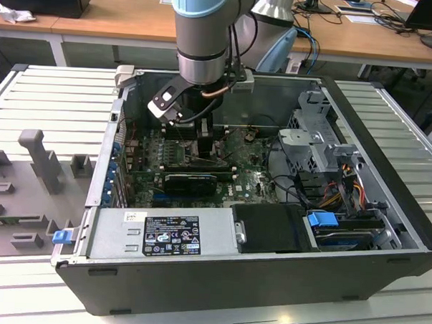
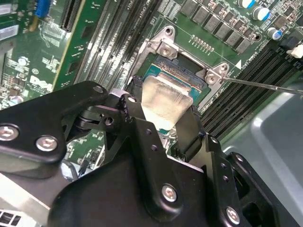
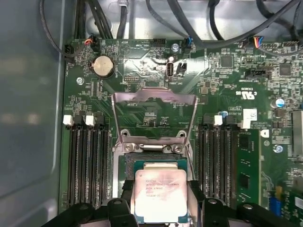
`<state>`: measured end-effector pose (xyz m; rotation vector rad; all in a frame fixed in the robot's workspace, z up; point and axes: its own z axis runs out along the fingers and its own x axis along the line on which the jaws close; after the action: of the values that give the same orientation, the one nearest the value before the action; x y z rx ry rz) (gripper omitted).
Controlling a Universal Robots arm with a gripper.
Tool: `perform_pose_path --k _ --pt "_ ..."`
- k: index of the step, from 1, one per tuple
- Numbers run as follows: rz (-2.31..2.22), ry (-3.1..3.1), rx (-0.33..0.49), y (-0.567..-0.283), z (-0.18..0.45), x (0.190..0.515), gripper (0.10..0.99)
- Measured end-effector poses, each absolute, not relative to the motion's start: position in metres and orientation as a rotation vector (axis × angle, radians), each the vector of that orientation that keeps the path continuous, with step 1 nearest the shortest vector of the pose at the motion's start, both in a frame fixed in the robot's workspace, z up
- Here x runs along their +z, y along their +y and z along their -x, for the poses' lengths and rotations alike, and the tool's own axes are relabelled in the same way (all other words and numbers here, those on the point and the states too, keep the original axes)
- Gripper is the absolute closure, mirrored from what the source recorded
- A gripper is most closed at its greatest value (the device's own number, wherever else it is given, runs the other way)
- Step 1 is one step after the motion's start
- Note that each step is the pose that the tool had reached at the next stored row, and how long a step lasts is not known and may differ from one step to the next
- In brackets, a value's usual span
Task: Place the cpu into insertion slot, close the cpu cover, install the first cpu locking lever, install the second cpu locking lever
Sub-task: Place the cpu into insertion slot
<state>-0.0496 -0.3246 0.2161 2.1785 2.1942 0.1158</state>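
The cpu (image 3: pixel 160 195) is a flat silvery square and sits between my gripper's (image 3: pixel 161 191) black fingers (image 3: pixel 126 190), which are shut on two of its sides. It hangs just over the insertion slot (image 3: pixel 158 164), whose dark frame shows past the chip's far edge. The cpu cover (image 3: pixel 154 97) stands swung open beyond the slot. In the second wrist view the cpu (image 2: pixel 163 99) gleams between the fingers (image 2: pixel 193 120) above the slot (image 2: pixel 187 71), and a thin locking lever (image 2: pixel 265 85) sticks out sideways. In the exterior view my gripper (image 1: pixel 203 136) reaches down inside the computer case (image 1: pixel 233 270).
Long black memory slots (image 3: pixel 90 161) flank the socket on both sides. A black expansion card (image 1: pixel 190 182), a drive cage (image 1: pixel 314 130), cable bundles (image 1: pixel 340 185) and the power supply (image 1: pixel 162 235) crowd the case. Case walls enclose the board.
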Motion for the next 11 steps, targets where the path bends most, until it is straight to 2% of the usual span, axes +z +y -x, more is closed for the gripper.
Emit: perform_pose_path --k 11 --pt "-2.198 2.177 0.111 -0.3187 0.0496 0.2037 0.557"
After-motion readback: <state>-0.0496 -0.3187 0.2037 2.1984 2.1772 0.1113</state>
